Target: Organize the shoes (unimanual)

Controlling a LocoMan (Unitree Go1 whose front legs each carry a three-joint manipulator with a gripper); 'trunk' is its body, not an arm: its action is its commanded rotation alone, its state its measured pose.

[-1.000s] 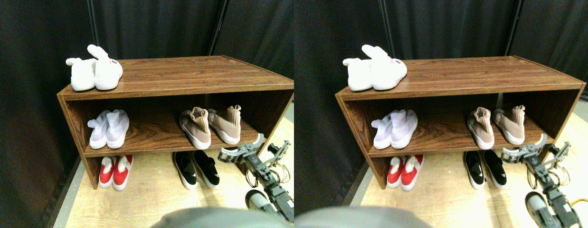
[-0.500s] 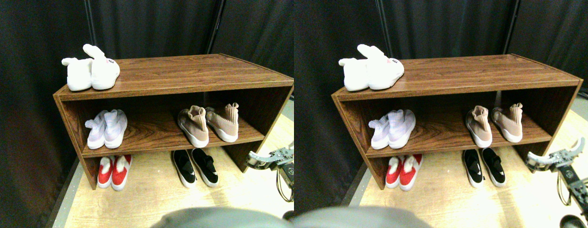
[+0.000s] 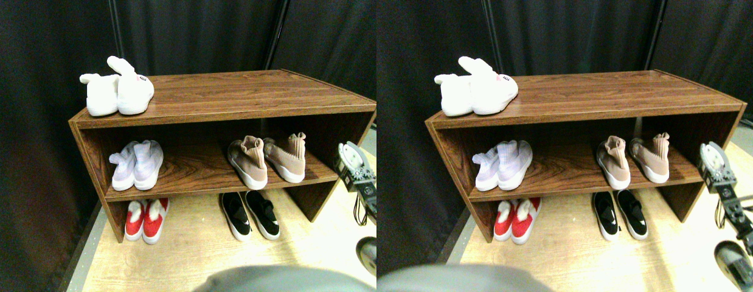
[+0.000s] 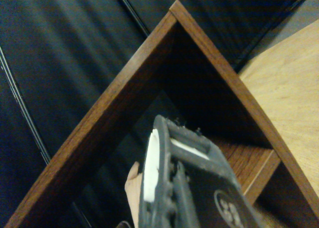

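Two tan knit sneakers (image 3: 249, 162) (image 3: 286, 158) stand on the middle shelf's right part, heels toward me, a small gap between them. Beneath them a pair of black slip-ons (image 3: 251, 215) lies on the floor. My right gripper (image 3: 352, 163) hangs at the stereo pair view's right edge, just outside the shelf unit's right side panel, at middle-shelf height and pointing up. It touches no shoe. In the wrist view my gripper (image 4: 172, 183) faces the unit's upper corner, and a sliver of a tan sneaker collar (image 4: 133, 187) peeks out beside it.
The brown wooden shelf unit (image 3: 230, 91) carries white bunny slippers (image 3: 118, 90) on its top left. Lavender sneakers (image 3: 137, 164) sit on the middle shelf's left and red shoes (image 3: 143, 220) on the floor below. Black curtains hang behind; light wood floor (image 3: 194, 249) lies in front.
My gripper pulled back to the right from the shelf's front, then rose from near the floor to middle-shelf height and turned upward. The shoes have not moved; the camera shifted slightly.
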